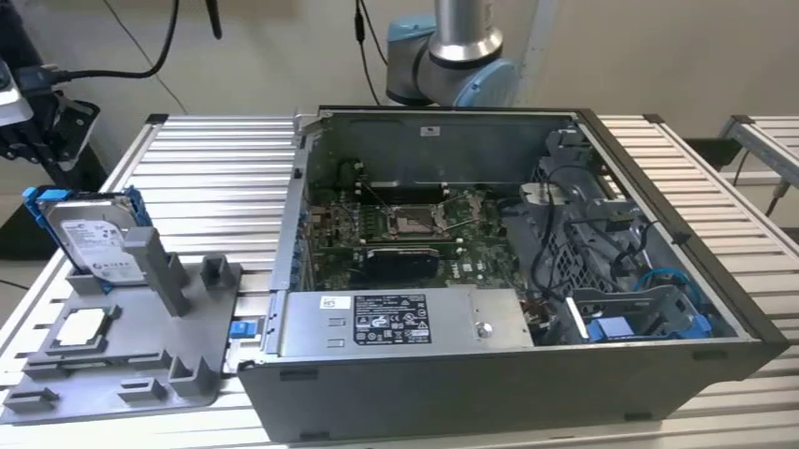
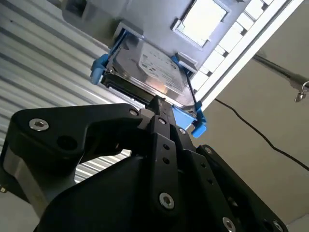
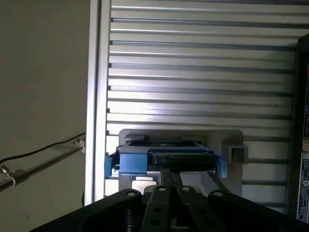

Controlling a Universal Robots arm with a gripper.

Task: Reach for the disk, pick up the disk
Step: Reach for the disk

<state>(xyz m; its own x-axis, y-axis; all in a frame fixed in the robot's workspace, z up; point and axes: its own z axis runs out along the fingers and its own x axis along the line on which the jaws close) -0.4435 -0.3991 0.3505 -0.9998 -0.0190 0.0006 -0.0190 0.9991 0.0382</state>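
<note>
One disk [image 1: 90, 238] upright in one grey stand [image 1: 160, 271], one closed claw [image 2: 158, 103] nearby

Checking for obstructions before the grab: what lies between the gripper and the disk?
Nothing. In both wrist views the gripper points straight at the near edge of the disk, and no object sits between them.

Disk [image 2: 149, 72] shiny silver metal, its bracket [image 2: 186, 118] blue plastic; hand [image 2: 158, 102] matt black; table [image 3: 193, 58] ribbed bare metal.

A robotics lab: an opened computer case [image 1: 500, 398] on a slatted metal table [image 1: 212, 178], robot arm [image 1: 456, 51] behind.
</note>
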